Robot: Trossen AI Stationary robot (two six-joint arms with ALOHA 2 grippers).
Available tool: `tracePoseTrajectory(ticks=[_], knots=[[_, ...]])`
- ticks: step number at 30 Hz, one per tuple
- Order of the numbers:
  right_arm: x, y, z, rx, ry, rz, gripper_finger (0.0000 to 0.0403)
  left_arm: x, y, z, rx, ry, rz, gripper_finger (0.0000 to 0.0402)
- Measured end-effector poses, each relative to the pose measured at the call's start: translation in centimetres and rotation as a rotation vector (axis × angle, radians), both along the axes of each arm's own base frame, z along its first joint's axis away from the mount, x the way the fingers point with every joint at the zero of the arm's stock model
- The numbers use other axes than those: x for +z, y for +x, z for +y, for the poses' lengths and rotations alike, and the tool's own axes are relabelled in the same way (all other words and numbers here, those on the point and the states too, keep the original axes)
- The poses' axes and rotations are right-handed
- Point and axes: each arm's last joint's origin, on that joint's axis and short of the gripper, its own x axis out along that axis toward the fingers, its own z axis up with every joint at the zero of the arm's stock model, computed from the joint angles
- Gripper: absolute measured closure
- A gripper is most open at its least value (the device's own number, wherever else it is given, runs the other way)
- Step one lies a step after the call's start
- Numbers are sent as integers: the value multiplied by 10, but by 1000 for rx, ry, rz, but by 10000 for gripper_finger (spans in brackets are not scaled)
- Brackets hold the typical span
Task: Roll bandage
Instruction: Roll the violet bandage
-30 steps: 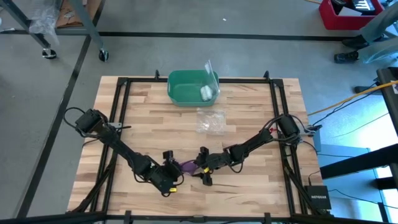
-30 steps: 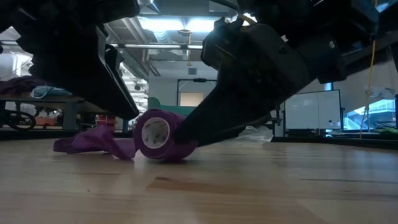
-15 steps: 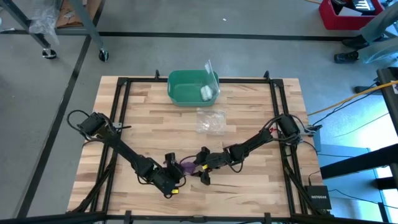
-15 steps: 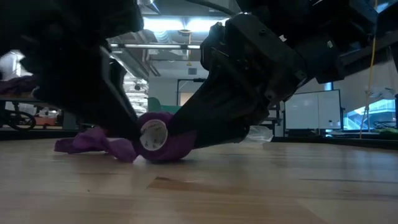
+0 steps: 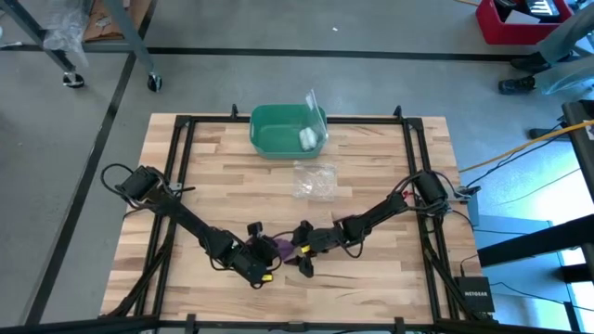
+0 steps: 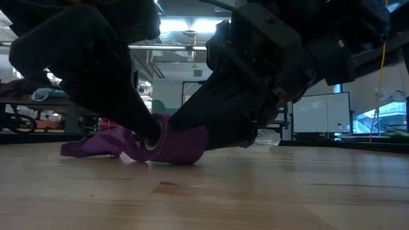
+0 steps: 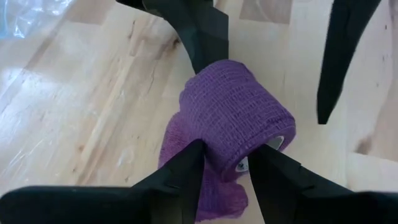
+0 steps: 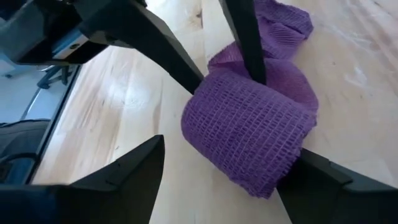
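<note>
Bandage (image 5: pixel 278 249) sits near the front-centre of the table (image 5: pixel 371 139), partly rolled, with a loose purple tail trailing off it. Left gripper (image 7: pixel 225 163) is part open at one end of the roll. Right gripper (image 8: pixel 227 163) is spread wide around the roll, its fingers straddling it.

Purple bandage (image 6: pixel 171 144) — on table (image 6: pixel 255 191).

High view: bandage (image 5: pixel 281 249) mostly covered by both grippers, only a purple sliver shows. Low view: roll's open end hidden behind left gripper (image 6: pixel 137 121); arms cut off at top edge. White item in green bin (image 5: pixel 288 130) too small to identify.
</note>
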Motion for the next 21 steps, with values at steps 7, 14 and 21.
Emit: tracePoseTrajectory(ticks=[7,14,21], knots=[[-1,0,-1,-8,-7,1,123,1,6,7,14,-2,-16,290],[0,-3,0,33,-41,22,123,3,7,7,-22,53,-20,386],[57,-25,-4,105,-102,93,123,58,-9,-2,-130,60,-104,391]])
